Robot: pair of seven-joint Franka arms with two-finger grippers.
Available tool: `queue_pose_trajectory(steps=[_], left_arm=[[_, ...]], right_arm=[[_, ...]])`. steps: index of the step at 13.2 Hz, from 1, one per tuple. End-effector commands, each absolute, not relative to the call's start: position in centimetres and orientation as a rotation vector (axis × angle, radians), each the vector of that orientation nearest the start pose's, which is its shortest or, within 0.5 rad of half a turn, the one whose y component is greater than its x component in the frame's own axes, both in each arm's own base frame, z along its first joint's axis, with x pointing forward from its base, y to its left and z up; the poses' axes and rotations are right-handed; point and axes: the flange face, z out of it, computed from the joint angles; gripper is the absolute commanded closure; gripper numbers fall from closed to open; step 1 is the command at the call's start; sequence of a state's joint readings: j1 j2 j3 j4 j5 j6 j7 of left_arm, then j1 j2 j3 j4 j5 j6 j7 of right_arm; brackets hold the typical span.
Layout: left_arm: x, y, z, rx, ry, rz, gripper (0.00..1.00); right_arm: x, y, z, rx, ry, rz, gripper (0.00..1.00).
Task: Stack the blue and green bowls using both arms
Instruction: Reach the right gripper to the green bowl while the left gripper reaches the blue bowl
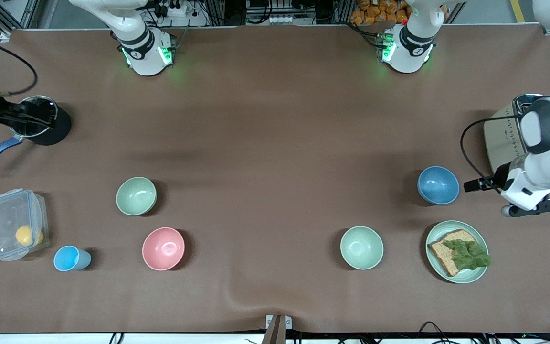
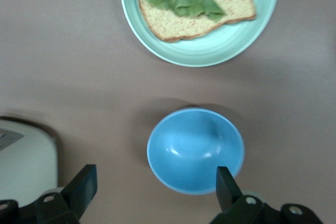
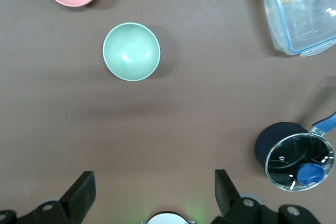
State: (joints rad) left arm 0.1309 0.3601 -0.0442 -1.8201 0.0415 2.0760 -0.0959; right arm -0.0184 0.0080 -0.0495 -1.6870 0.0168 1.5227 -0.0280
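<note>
- The blue bowl (image 1: 438, 185) sits upright on the brown bench (image 1: 275, 143) toward the left arm's end, just beside the toaster (image 1: 509, 134) and farther from the front camera than the green plate (image 1: 457, 252) of bread and lettuce.
- The left claw (image 2: 156, 184) hangs over the bench between the blue bowl and the toaster, its fingers (image 2: 84, 182) spread wide with nothing between them; in the left wrist view one fingertip overlaps the bowl's rim.
- The green bowl (image 1: 136, 196) stands toward the right arm's end, farther from the front camera than the pink bowl (image 1: 163, 248) and near it.
- A paler green bowl (image 1: 362, 247) rests near the plate, on the side toward the right arm's end.
- The right claw (image 3: 155, 192) is held above the bench near the black pot (image 1: 41, 119) with the glass lid, spread wide and holding nothing.
- A clear lidded box (image 1: 16, 230) with something yellow inside and a light-blue cup (image 1: 70, 258) lie at the right arm's end, nearer the front camera than the pot.
</note>
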Motion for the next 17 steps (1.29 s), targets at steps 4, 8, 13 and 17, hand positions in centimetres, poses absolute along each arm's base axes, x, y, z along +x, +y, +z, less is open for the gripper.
queue_pose_trajectory(steps=[4,8,13,17], left_arm=[[60.9,7.1,26.0,-3.074,-0.21,0.269,0.0],[60.2,7.8,23.7,-3.072,-0.227,0.332,0.0],[60.0,7.7,22.4,-3.07,-0.223,0.365,0.33],[59.9,7.7,21.2,-3.068,-0.225,0.393,0.5]], right_arm=[[54.8,-3.3,46.5,-3.078,0.062,0.261,0.0],[56.8,-3.0,38.8,-3.052,0.085,0.316,0.0],[57.4,-2.4,30.9,-3.065,0.083,0.285,0.0],[58.7,-1.2,26.1,-3.073,0.06,0.245,0.0]])
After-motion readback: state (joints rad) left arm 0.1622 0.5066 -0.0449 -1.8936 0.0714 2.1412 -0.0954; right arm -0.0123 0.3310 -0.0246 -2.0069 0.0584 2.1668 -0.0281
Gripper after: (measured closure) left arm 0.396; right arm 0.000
